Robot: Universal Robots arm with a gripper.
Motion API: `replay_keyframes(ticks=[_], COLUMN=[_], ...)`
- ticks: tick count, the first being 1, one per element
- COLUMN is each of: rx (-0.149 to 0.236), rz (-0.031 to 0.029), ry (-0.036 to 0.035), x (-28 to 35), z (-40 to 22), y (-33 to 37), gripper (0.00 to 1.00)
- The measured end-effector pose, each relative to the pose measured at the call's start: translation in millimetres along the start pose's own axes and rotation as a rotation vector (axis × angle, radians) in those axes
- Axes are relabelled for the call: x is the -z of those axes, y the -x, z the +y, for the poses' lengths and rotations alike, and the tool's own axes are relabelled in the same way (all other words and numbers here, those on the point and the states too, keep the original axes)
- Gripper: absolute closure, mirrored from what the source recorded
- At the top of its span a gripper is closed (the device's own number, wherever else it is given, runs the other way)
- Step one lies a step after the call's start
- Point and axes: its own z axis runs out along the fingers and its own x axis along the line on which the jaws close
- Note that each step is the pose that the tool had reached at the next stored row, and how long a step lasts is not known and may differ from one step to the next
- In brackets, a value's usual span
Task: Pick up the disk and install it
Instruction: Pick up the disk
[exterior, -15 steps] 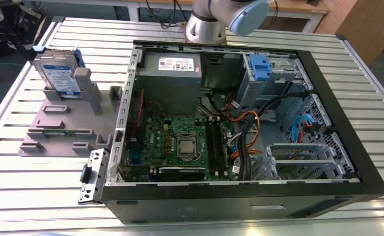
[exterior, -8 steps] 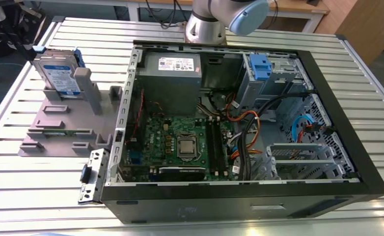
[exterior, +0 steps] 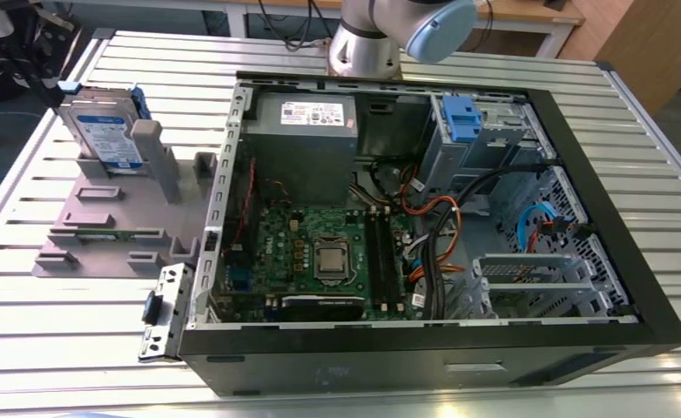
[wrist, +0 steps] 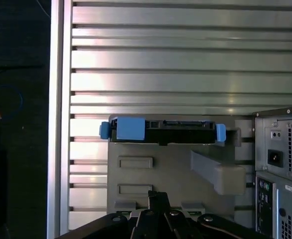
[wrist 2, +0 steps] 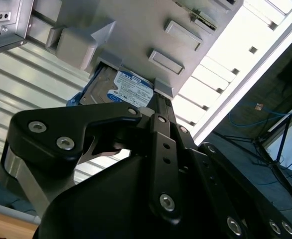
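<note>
The disk [exterior: 103, 131] is a silver-grey drive with a white-and-blue label in a bright blue bracket. It stands on edge in a grey holder [exterior: 108, 218] at the exterior view's left, beside the open computer case [exterior: 434, 218]. In the first wrist view I look down on the disk's [wrist: 163, 130] top edge, with blue tabs at both ends. My gripper [wrist: 158, 196] hangs above the holder [wrist: 161, 169], apart from the disk, its black fingers drawn together on nothing. In the second wrist view the gripper [wrist 2: 158, 99] points at the disk's label [wrist 2: 131, 89].
The case lies open with its motherboard [exterior: 317, 252], cables, a grey power supply [exterior: 306, 113] and a drive bay with a blue latch [exterior: 462, 117]. A loose metal bracket [exterior: 160, 313] lies by the case's front corner. The slatted metal table [exterior: 62, 348] ends close beyond the holder.
</note>
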Motion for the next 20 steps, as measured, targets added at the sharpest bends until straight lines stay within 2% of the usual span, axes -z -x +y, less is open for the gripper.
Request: replay_keyframes(ticks=[9, 20], rx=[0.039, 0.047], rz=[0.0016, 0.0018], ry=[0.001, 0.001], x=[0.0, 0.0], z=[0.0, 0.0], y=[0.0, 0.0], gripper=[0.89, 0.89])
